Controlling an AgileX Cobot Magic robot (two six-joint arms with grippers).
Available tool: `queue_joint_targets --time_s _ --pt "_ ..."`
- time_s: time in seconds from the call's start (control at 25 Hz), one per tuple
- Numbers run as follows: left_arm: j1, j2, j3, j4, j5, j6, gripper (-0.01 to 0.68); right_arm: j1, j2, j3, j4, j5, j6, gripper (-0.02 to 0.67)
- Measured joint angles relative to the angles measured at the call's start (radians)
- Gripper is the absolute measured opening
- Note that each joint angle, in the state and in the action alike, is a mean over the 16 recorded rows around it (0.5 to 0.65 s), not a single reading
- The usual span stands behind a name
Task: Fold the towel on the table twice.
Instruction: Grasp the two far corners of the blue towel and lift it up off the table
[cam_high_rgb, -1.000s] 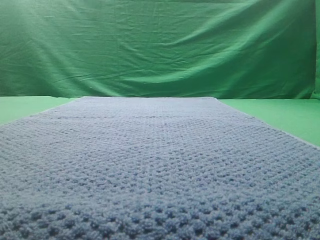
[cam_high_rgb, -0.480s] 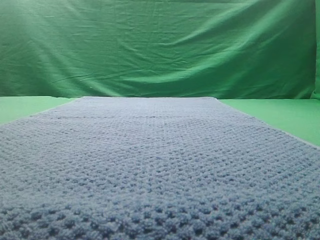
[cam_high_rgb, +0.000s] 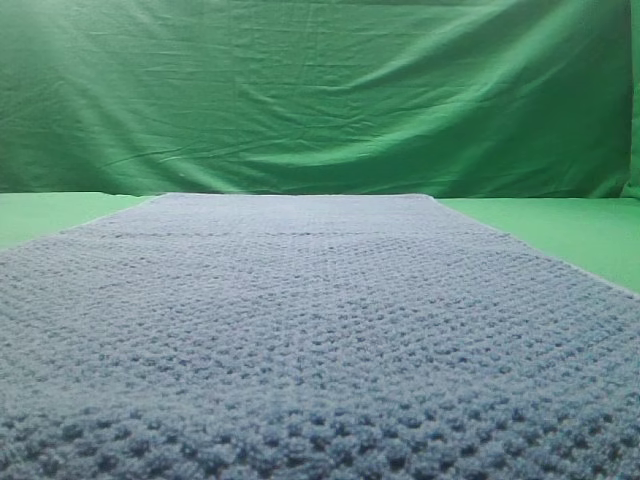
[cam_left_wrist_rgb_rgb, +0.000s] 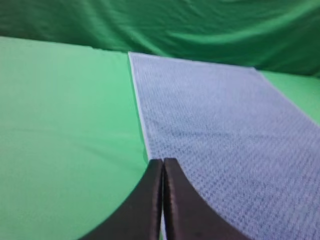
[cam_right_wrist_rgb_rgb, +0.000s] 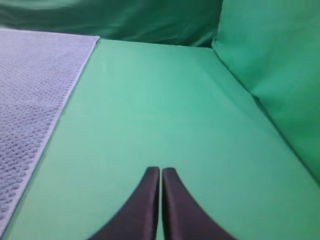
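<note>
Lying flat and unfolded along the smooth matte green table (cam_right_wrist_rgb_rgb: 165, 110): the large blue-grey waffle-knit rectangular towel (cam_high_rgb: 320, 330), reaching toward the wrinkled green cloth backdrop (cam_high_rgb: 320, 90).

Hovering at the towel's left long edge: the black left gripper (cam_left_wrist_rgb_rgb: 163, 167), jaws pressed together, holding nothing. Hanging over bare table, well apart from the towel's right edge: the black right gripper (cam_right_wrist_rgb_rgb: 160, 175), likewise closed and empty.

Likely risks: descending with jaws closed and only pushing or bunching the thick cloth; pinching one side ahead of the other and skewing the fold; the right gripper missing the edge entirely.

Surface plain, unmarked. Backdrop draping behind and also rising along the right side.
</note>
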Motion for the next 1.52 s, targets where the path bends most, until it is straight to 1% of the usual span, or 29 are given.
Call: queue_joint_targets --time_s 0.24,0.4,0.56,0.72,0.88,1.08,1.28,1.52 --pt "0.0 0.0 0.0 -0.036 -0.17 0.009 0.0 0.0 0.0 0.003 0.019 -0.127 0.002 0.0" --pt "0.0 0.0 0.0 -0.041 -0.245 0.012 0.0 0.0 0.0 0.003 0.036 -0.243 0.028 0.0" --pt "0.0 0.0 -0.018 -0.046 -0.258 0.013 0.0 0.0 0.0 -0.006 0.057 -0.366 0.091 0.0" --pt "0.0 0.017 -0.074 -0.046 -0.218 0.012 0.0 0.0 0.009 -0.051 0.071 -0.402 0.166 0.0" --pt "0.0 0.071 -0.164 -0.044 -0.116 0.01 0.0 0.0 0.052 -0.131 0.082 -0.347 0.234 0.0" --pt "0.0 0.186 -0.302 -0.049 0.011 0.01 0.0 0.0 0.154 -0.266 0.09 -0.177 0.281 0.0" --pt "0.0 0.311 -0.406 -0.061 0.065 0.01 0.0 0.0 0.273 -0.385 0.107 -0.025 0.277 0.0" --pt "0.0 0.424 -0.474 -0.076 0.094 0.01 0.0 0.0 0.378 -0.462 0.134 0.043 0.236 0.0"
